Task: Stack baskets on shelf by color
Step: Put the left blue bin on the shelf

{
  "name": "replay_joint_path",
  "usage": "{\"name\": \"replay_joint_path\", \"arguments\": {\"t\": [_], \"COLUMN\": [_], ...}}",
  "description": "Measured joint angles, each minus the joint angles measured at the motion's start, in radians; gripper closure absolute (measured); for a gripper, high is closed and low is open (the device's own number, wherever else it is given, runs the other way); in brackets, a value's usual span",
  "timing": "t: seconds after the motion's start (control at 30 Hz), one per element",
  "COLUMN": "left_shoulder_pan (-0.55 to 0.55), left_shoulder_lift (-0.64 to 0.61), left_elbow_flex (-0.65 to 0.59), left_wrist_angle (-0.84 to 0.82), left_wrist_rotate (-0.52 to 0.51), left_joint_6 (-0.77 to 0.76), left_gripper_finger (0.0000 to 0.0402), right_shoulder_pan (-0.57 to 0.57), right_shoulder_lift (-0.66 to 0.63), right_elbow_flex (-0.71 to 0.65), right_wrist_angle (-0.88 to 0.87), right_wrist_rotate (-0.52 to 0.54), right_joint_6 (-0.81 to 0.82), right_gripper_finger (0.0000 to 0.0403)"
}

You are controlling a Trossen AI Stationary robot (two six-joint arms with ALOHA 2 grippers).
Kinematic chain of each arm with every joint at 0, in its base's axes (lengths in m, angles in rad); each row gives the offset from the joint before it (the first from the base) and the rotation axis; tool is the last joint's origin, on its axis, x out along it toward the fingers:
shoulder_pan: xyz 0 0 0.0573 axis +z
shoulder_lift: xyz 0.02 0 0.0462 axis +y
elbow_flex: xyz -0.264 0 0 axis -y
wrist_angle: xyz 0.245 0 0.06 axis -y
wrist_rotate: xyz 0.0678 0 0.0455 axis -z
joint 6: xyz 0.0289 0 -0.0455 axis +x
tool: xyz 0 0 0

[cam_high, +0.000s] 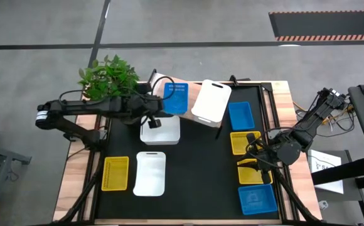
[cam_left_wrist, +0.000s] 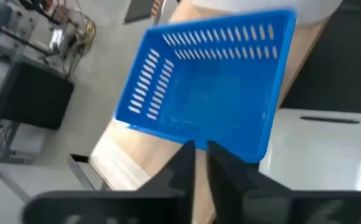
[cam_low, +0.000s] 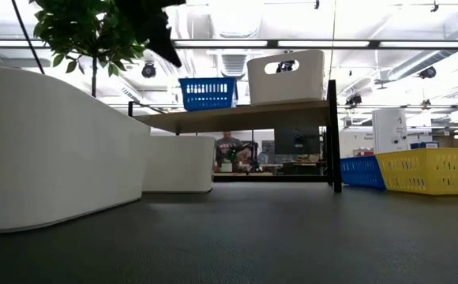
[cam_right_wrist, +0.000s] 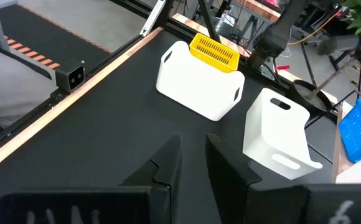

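Observation:
A blue basket (cam_high: pixel 176 98) (cam_left_wrist: pixel 208 93) and a white basket (cam_high: pixel 211 100) (cam_low: pixel 286 77) stand side by side on the wooden shelf (cam_low: pixel 245 117) at the table's far middle. My left gripper (cam_high: pixel 162 113) (cam_left_wrist: pixel 199 152) hovers just short of the blue basket's near wall, open, with nothing between its fingers. My right gripper (cam_high: pixel 252 152) (cam_right_wrist: pixel 193 149) waits open above the table's right side, over the yellow baskets (cam_high: pixel 245 143) there.
On the table, a white basket (cam_high: pixel 160 130) sits under the left gripper, with a white (cam_high: pixel 150 173) and a yellow basket (cam_high: pixel 115 173) nearer the front. Two blue baskets (cam_high: pixel 240 115) (cam_high: pixel 257 199) and two yellow ones (cam_high: pixel 254 173) lie on the right. A potted plant (cam_high: pixel 107 78) stands far left.

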Motion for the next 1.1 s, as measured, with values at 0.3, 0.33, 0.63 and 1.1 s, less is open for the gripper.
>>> {"name": "replay_joint_path", "arguments": {"t": [0.3, 0.33, 0.63, 1.1], "left_shoulder_pan": [0.06, 0.068, 0.118, 0.135], "left_shoulder_lift": [0.101, 0.11, 0.168, 0.166], "left_elbow_flex": [-0.003, -0.003, -0.003, 0.006], "left_wrist_angle": [0.001, 0.002, 0.08, 0.319], "left_wrist_rotate": [-0.146, -0.176, -0.105, -0.181], "left_joint_6": [0.04, 0.046, 0.144, 0.332], "left_gripper_finger": [0.0391, 0.0391, 0.0391, 0.0391], "right_shoulder_pan": [0.0, 0.0, 0.0, 0.0], "right_shoulder_lift": [0.0, 0.0, 0.0, 0.0], "right_elbow_flex": [0.0, 0.0, 0.0, 0.0], "right_wrist_angle": [0.0, 0.0, 0.0, 0.0], "right_wrist_rotate": [0.0, 0.0, 0.0, 0.0], "right_joint_6": [-0.002, -0.003, -0.009, -0.01], "right_gripper_finger": [0.0337, 0.0337, 0.0337, 0.0337]}}
